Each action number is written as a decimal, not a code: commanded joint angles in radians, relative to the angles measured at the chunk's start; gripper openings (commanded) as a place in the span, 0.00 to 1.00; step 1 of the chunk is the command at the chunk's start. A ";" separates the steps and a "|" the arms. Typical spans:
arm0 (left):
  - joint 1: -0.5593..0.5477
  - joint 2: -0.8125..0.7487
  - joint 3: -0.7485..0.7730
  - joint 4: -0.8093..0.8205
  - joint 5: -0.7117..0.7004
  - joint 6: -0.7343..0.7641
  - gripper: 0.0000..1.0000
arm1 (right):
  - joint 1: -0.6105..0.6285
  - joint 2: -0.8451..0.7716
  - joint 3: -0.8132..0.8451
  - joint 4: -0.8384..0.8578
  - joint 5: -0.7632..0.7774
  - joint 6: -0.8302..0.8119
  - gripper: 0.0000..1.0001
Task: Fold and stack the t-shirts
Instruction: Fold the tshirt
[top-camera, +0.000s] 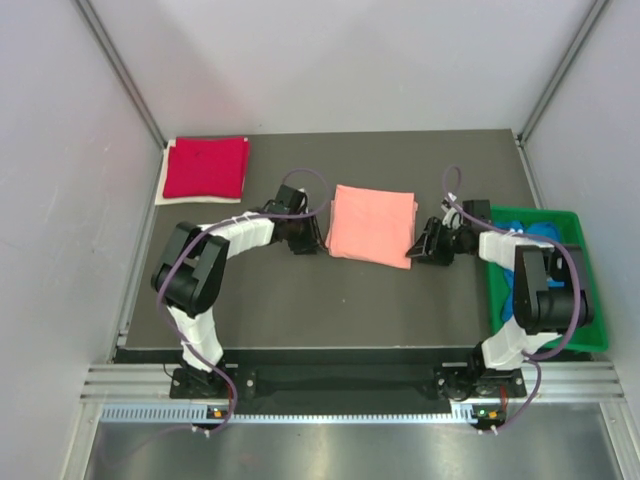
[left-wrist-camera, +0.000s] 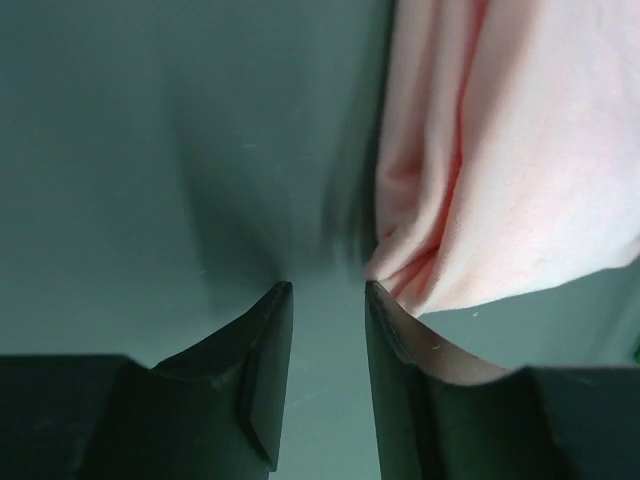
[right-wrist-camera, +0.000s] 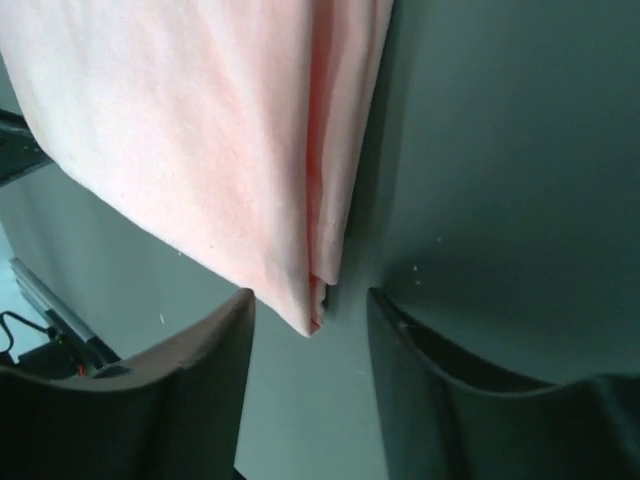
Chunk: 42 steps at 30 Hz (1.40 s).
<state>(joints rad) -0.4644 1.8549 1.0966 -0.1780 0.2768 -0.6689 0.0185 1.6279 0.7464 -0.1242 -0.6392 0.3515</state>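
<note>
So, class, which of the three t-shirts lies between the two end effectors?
The salmon-pink t-shirt, folded mid-table; the crimson t-shirt lies far left, the blue t-shirt in the green tray.

You'll find the centre t-shirt (top-camera: 372, 226) lying in the middle of the table (top-camera: 330, 310), with the left gripper (top-camera: 316, 240) just beside its left edge and the right gripper (top-camera: 414, 250) at its near right corner. The corner t-shirt (top-camera: 205, 167) lies at the table's far left, well apart. The tray (top-camera: 592, 342) sits along the right edge, holding the third t-shirt (top-camera: 530, 226) at its far end.
</note>
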 joint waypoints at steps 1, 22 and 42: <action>0.023 -0.049 0.113 -0.210 -0.142 0.032 0.40 | 0.006 -0.054 0.091 -0.081 0.116 -0.022 0.51; 0.030 0.156 0.192 -0.015 0.188 0.115 0.40 | -0.011 0.516 0.801 -0.118 0.000 -0.166 0.60; 0.050 0.106 0.140 0.002 0.170 -0.017 0.42 | -0.054 0.558 0.785 0.127 -0.039 0.081 0.32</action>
<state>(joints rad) -0.4232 1.9873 1.1957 -0.0933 0.4576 -0.6945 -0.0181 2.2200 1.5017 -0.0662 -0.6418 0.4465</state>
